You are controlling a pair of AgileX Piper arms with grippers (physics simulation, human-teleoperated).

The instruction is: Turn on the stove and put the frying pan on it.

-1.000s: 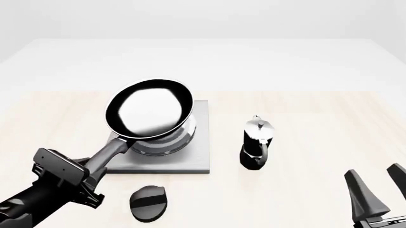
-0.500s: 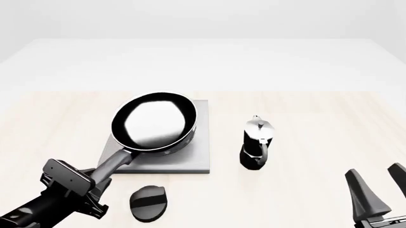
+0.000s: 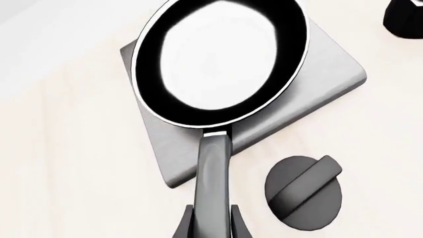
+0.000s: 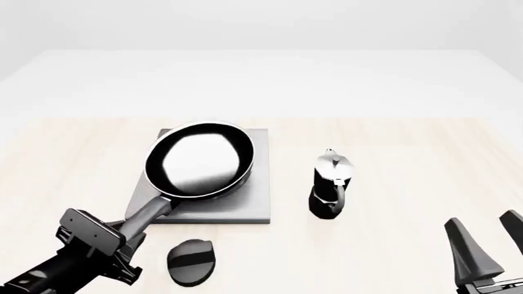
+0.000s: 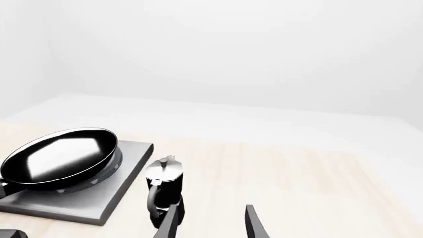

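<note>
The black frying pan (image 4: 198, 160) with its glossy inside rests on the grey square stove (image 4: 245, 202), covering the rings. My left gripper (image 4: 122, 236) is shut on the end of the pan's long handle (image 3: 213, 178). The stove slab (image 3: 324, 74) shows under the pan (image 3: 218, 59) in the left wrist view, and the pan (image 5: 59, 157) on the stove (image 5: 99, 198) also shows in the right wrist view. The black round knob (image 4: 192, 261) lies in front of the stove, just right of my left gripper (image 3: 211, 223). My right gripper (image 4: 488, 245) hangs open at the near right, far from them.
A black-and-silver moka pot (image 4: 332, 184) stands upright to the right of the stove, between it and my right gripper (image 5: 211, 220). The knob (image 3: 304, 192) lies close beside the pan handle. The light wooden table (image 4: 408, 141) ends at a white band beyond.
The pan has come down and slightly toward me onto the stove, covering the silver rings seen earlier. My left gripper sank with it, still holding the handle. The right arm stayed still.
</note>
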